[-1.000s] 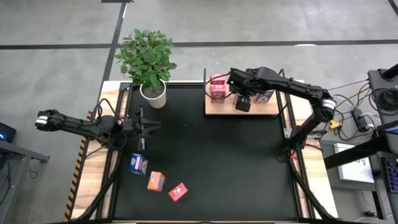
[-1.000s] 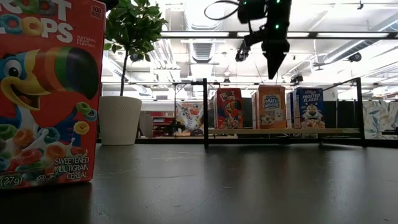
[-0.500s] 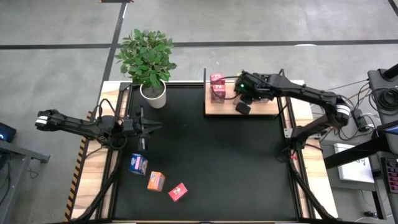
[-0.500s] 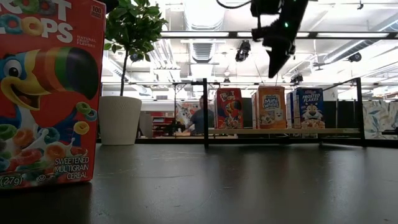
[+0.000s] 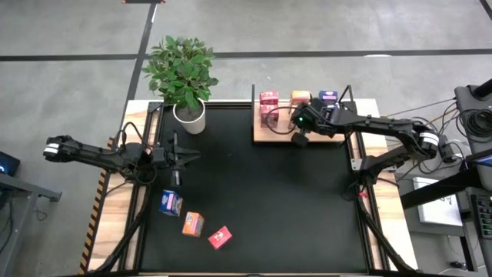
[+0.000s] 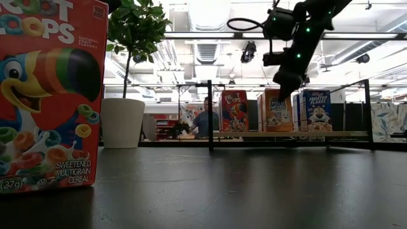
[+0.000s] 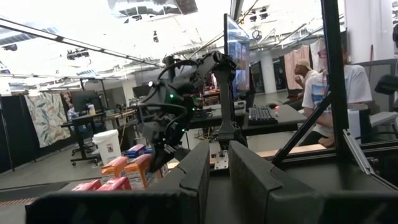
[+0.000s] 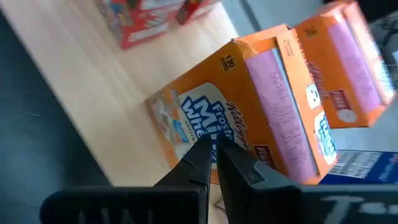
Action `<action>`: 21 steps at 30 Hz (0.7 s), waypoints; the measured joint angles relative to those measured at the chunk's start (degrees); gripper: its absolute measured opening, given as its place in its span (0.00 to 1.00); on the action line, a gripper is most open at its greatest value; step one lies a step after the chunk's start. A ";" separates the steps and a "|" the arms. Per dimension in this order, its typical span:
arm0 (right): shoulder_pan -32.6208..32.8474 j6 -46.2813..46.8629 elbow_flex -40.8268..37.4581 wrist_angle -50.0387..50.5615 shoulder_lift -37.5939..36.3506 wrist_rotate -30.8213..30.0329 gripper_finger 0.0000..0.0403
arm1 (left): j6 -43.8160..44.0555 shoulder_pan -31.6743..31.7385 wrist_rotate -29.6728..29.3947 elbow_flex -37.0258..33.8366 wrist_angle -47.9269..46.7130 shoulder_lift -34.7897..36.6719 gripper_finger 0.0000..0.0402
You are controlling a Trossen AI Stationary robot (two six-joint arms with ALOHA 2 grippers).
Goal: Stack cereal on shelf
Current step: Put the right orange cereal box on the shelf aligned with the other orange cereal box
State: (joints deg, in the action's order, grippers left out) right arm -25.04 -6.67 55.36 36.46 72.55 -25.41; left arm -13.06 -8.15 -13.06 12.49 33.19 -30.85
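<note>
High view, shelf: your shelf (image 5: 277,135) sits at the table's far right, carrying red (image 5: 268,98), orange (image 5: 300,96) and blue (image 5: 328,97) cereal boxes along its back edge.
High view, right gripper: your right gripper (image 5: 300,138) hangs over the shelf's front edge, pinched together and empty.
High view, loose cereal: three boxes lie near the front left, blue (image 5: 171,203), orange (image 5: 193,224), red (image 5: 221,238).
High view, left gripper: your left gripper (image 5: 175,177) waits at the left side, slightly open, holding nothing.
Low view: you see the right gripper (image 6: 287,81) above the shelf (image 6: 292,134), in front of the orange box (image 6: 275,109).
Left wrist view: your fingers (image 7: 199,171) stand a little apart.
Right wrist view: your fingers (image 8: 205,158) meet, pointing at an orange box (image 8: 249,106) on the wood.
</note>
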 joint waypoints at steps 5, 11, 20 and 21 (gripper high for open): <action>-0.13 -0.80 -1.62 -2.87 -0.02 -0.67 0.03 | -0.02 -0.02 0.00 0.00 0.00 0.00 0.11; -0.08 1.01 -3.50 -4.41 -0.02 0.00 0.03 | -0.04 -0.02 -0.01 0.00 -0.01 0.00 0.11; 0.00 2.20 -6.85 -12.03 -0.04 -0.38 0.03 | -0.09 0.00 -0.01 0.00 -0.07 0.00 0.11; 0.00 2.20 -6.85 -12.40 -0.04 -0.84 0.03 | -0.09 0.00 0.00 0.00 -0.07 0.00 0.11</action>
State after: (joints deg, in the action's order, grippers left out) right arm -25.04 -4.47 48.51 24.06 72.51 -26.25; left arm -13.15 -8.14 -13.06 12.49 33.12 -30.85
